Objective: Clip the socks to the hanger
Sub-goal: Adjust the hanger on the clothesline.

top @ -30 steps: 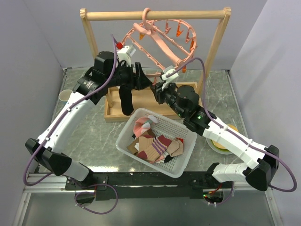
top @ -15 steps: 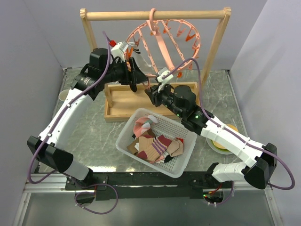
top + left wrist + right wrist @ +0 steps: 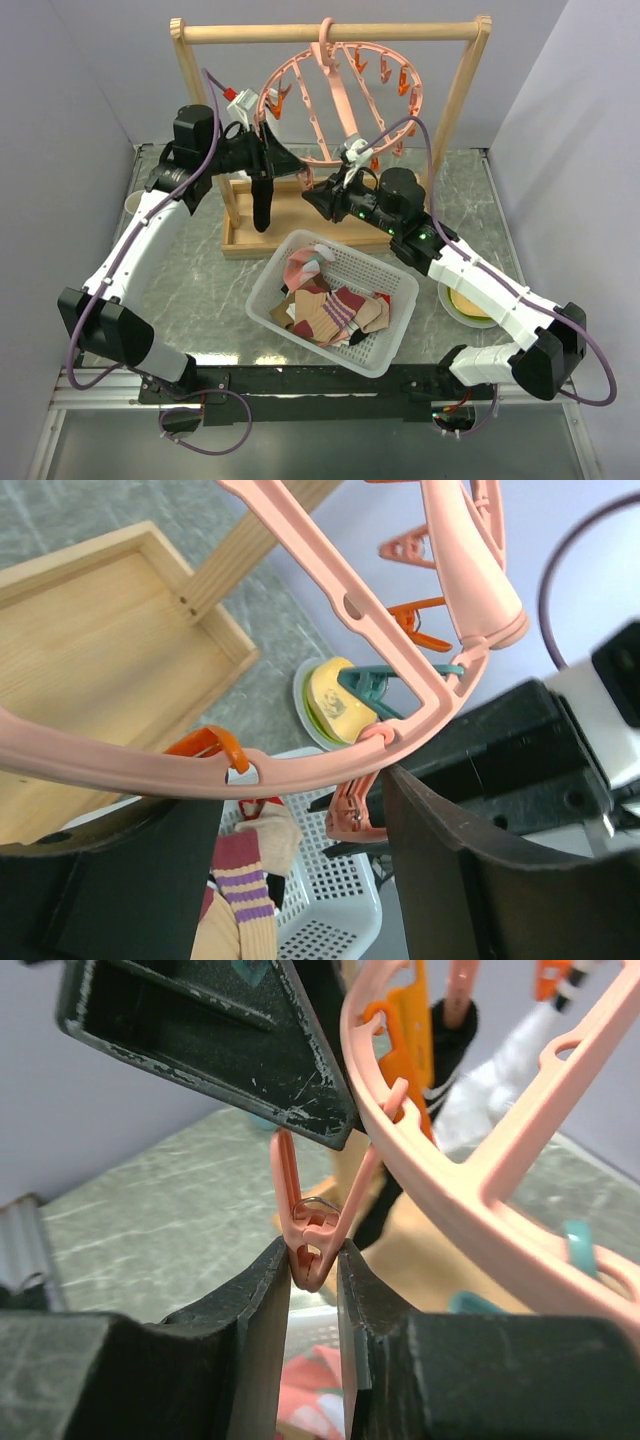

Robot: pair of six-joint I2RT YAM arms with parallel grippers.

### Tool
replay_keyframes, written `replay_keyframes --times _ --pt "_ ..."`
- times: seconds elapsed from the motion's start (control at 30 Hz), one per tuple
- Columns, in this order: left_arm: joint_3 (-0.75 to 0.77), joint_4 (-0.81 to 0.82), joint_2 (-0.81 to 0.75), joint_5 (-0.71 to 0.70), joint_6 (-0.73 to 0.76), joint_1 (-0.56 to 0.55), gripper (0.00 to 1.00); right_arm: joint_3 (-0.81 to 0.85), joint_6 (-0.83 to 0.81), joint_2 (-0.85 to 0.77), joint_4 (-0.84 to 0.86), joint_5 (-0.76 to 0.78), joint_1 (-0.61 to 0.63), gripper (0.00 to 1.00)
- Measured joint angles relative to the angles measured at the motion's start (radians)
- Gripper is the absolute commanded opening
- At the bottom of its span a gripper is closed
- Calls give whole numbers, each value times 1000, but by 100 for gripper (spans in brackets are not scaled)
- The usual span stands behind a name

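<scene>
Top external view, nearest the arm bases: the white mesh basket (image 3: pixel 365 262) sits below the right gripper (image 3: pixel 314 1260), on its near side, and holds a pile of socks (image 3: pixel 325 310); pink-and-white, tan with purple stripes, maroon striped and brown ones show, so most of the work looks undone; just beyond the basket that right gripper is clenched on a pink clip (image 3: pixel 310 1235) dangling from the ring, squeezing its tail ends; right beside it, to its left, the left gripper (image 3: pixel 285 162) has its jaws standing well apart with the ring of the hanger (image 3: pixel 338 95) crossing the gap; a black sock (image 3: pixel 262 205) hangs straight down just under the left gripper, pinned by a clip on the ring; a white sock is also seen pinned on the ring, so I judge this not the first clipping, with the clip being opened for it; above and beyond both grippers the hanger hooks on the wooden rack (image 3: pixel 330 32); as for other containers, a bowl (image 3: pixel 447 303) right of the right gripper holds a yellow thing (image 3: pixel 335 698); the wooden tray (image 3: pixel 290 222) lies directly under both grippers; a cup (image 3: pixel 135 203) stands left of the left gripper, contents hidden.
</scene>
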Motion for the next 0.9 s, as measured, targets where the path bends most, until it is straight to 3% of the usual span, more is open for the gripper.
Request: replay_keyframes --times 0.6,0.9 --pt "-134 271 -97 212 -105 25 83 -8 238 47 152 -355 -126 0" --pt "-157 133 -158 237 -8 24 78 -9 259 47 161 -388 -137 0"
